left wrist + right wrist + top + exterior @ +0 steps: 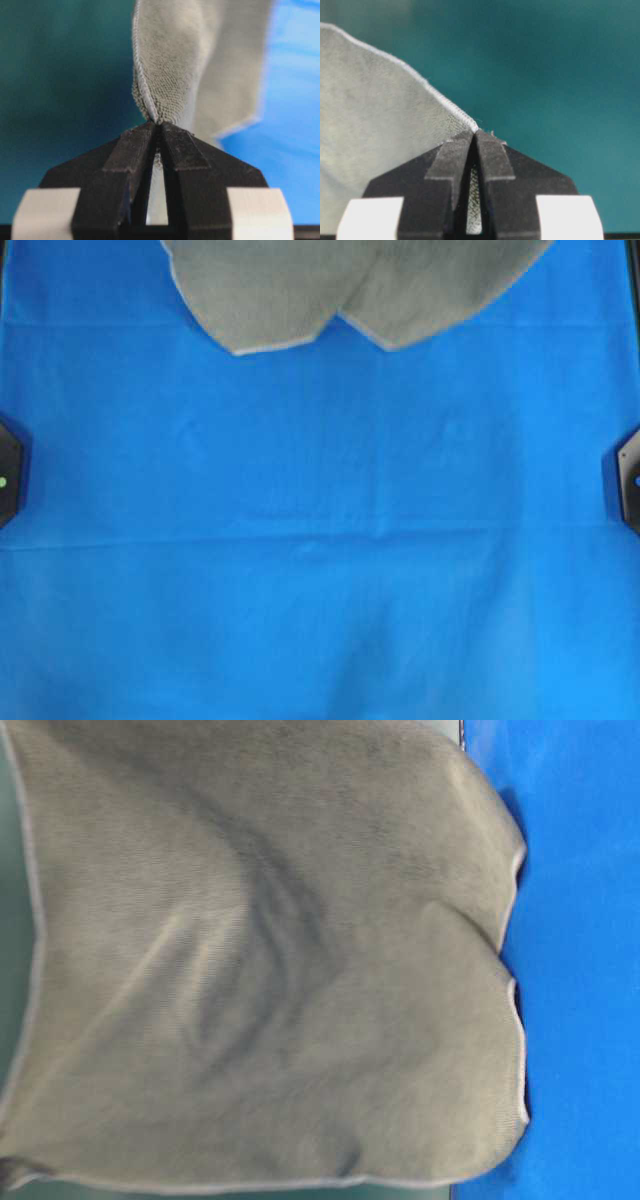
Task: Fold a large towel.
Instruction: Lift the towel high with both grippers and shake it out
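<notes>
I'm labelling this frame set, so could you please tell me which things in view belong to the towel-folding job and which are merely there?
Part of the job:
- large towel, grey-green, lifted
- left gripper, shut on the towel's hem
- right gripper, shut on the towel's edge

Merely there:
- blue sheet covering the table
- two black arm bases at the sheet's sides

Grey-green large towel (270, 970), draped, pale-hemmed.

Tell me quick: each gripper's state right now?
Left gripper: closed, pinching the hem of the grey-green terry towel.
Right gripper: closed on the same towel's edge.
</notes>
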`<state>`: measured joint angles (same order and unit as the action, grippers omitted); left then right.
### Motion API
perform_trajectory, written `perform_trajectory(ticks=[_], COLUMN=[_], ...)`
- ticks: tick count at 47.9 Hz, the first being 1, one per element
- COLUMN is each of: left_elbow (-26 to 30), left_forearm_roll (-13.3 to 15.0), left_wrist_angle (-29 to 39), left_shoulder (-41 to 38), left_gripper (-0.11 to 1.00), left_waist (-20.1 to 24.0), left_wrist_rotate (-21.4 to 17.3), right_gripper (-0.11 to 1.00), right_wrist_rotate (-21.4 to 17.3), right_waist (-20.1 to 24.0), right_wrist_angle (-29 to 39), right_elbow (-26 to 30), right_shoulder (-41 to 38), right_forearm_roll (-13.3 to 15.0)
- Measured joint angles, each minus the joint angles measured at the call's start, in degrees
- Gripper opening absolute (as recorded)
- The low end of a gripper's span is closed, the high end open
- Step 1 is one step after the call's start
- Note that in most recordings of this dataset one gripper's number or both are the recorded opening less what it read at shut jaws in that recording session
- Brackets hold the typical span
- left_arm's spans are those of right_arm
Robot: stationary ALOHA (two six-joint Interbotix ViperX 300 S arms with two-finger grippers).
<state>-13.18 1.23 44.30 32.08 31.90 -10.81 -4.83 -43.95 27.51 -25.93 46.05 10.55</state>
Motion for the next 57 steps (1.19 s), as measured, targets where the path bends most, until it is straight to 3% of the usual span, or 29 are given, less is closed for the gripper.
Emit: perform_trajectory(ticks=[9, 17, 25, 39, 43, 50, 57], left_elbow=[1.93, 3.25, 4.57, 6.06, 6.5, 6.5, 3.25], left_forearm_roll=[0.35, 0.62, 0.7, 0.7, 0.79, 0.53, 0.09], left_wrist_angle=[5.89, 8.09, 8.7, 9.4, 9.58, 10.02, 10.02], left_shoulder=[5.19, 9.76, 12.74, 13.45, 13.71, 13.8, 12.74], left_gripper=[0.03, 0.03, 0.03, 0.03, 0.03, 0.03, 0.03], left_waist=[-6.15, -11.95, -17.4, -27.25, -28.48, -28.83, -26.46], left_wrist_rotate=[2.46, 12.13, 22.5, 36.65, 39.64, 40.78, 40.78], right_gripper=[0.03, 0.03, 0.03, 0.03, 0.03, 0.03, 0.03], right_wrist_rotate=[-0.18, -0.97, -1.14, -0.62, -0.62, -0.62, -1.67], right_waist=[9.93, 16.88, 20.21, 20.3, 20.3, 20.3, 19.69], right_wrist_angle=[7.73, 12.13, 13.62, 12.83, 12.48, 12.39, 12.3], right_elbow=[3.25, 6.33, 8.53, 8.79, 8.96, 8.88, 7.03], right_shoulder=[4.83, 8.09, 9.58, 9.93, 10.02, 10.02, 9.67], right_forearm_roll=[-5.54, -12.83, -20.74, -33.93, -34.72, -34.89, -32.7])
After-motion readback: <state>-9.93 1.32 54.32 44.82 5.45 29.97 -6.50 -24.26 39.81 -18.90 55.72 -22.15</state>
